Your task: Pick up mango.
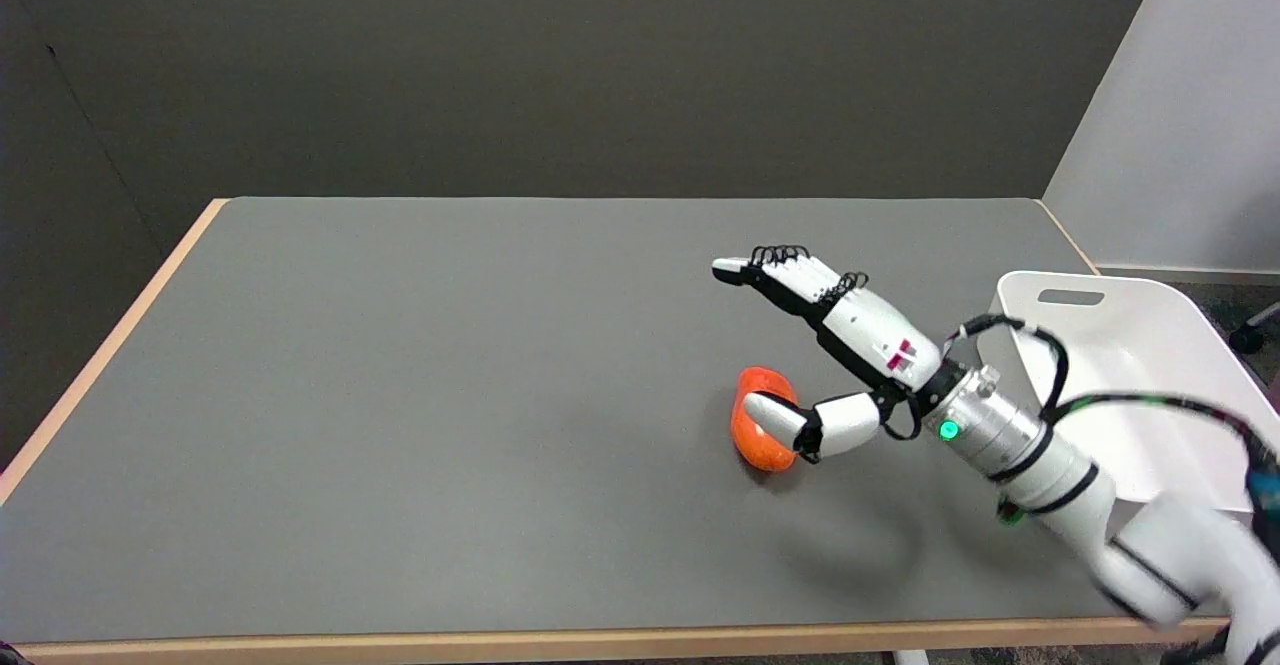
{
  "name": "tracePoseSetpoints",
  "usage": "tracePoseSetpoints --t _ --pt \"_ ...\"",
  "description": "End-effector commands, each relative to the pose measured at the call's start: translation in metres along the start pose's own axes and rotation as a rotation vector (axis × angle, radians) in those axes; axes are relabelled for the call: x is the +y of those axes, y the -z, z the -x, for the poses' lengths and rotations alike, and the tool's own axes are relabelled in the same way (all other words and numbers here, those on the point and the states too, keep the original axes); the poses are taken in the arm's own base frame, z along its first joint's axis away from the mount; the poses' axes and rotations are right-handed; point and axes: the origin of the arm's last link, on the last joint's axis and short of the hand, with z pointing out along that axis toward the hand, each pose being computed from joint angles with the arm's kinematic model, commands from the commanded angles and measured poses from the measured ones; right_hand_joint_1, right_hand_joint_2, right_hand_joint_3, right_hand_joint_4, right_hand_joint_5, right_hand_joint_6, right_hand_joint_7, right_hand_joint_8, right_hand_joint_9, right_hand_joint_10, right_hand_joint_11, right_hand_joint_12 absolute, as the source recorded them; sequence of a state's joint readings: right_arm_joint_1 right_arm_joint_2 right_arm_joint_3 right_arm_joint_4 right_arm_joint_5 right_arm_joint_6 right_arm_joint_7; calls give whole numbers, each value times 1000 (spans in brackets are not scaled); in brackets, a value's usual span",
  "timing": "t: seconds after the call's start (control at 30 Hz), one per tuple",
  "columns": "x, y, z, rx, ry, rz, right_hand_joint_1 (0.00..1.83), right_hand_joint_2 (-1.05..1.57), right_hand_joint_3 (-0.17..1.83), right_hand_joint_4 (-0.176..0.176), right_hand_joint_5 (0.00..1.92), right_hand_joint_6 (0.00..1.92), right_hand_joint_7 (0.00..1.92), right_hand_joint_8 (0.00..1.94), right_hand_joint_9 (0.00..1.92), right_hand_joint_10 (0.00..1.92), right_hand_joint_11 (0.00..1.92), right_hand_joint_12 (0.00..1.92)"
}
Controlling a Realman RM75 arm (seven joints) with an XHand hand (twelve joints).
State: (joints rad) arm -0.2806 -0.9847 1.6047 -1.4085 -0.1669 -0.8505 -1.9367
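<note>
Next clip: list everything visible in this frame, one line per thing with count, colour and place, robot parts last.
mango: one, orange-red, on the table right of centre, partly behind the thumb of the hand.
table: one, grey top with light wood edging, fills most of the view.
bin: one, white, with a handle slot, at the table's right edge.
wall: dark behind the table, a lighter panel at upper right.
right arm: one, white with black cables, reaching in from lower right.
right hand: one, black and white, fingers stretched out above the table, open beside the mango; whether the thumb touches it is unclear.
</note>
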Motion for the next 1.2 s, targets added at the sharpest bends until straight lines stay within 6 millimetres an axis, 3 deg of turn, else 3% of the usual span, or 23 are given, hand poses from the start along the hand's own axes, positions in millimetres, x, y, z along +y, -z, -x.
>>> tracePoseSetpoints --t 0.03,0.27,0.4,0.5,0.7,1.13,1.2 --pt "70 12 -107 -292 253 -123 472 563 959 30 68 319 95 312 25 602 -1 1003" --pt "82 29 -111 -386 309 -99 499 542 940 35 50 213 63 212 14 478 -1 920" --pt "75 36 -107 -419 389 -189 676 532 964 37 72 83 88 66 28 332 14 751" --pt "70 39 -104 -432 409 -240 508 540 937 44 15 181 25 165 0 381 0 839" --pt "51 29 -103 -443 437 -340 508 542 937 43 6 186 16 169 -1 381 -1 835" --pt "48 36 -56 -505 576 -418 534 605 866 39 -1 180 -1 150 -1 301 -1 782" --pt "49 35 -52 -496 624 -421 552 606 963 35 2 99 -1 84 10 241 -1 726"
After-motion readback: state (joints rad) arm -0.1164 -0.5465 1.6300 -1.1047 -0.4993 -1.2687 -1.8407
